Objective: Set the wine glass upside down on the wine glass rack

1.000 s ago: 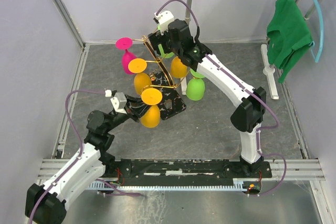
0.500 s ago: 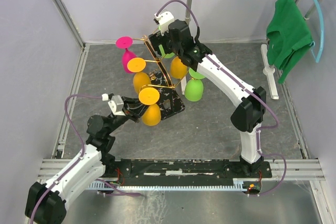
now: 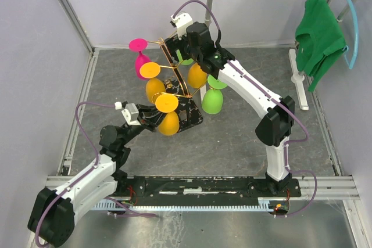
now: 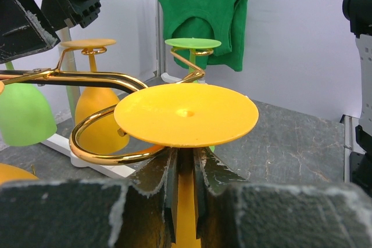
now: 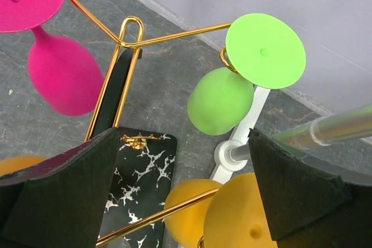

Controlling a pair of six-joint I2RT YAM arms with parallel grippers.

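Observation:
An orange wine glass hangs upside down, its flat foot on top. My left gripper is shut on its stem just under the foot, low at the rack's near left side. A curled gold arm of the wine glass rack lies beside the stem under the foot; whether the stem sits inside the curl I cannot tell. The rack's black marbled base stands on the grey table. My right gripper is open above the rack's top, holding nothing.
Other glasses hang upside down on the rack: pink, orange, orange, green, green. A white pole stand with a green shirt on a blue hanger stands at the back right. Walls close the left and back.
My left gripper has carried the orange glass slightly closer into the rack. The rack and its hanging glasses have shifted a little. The right gripper has stayed put.

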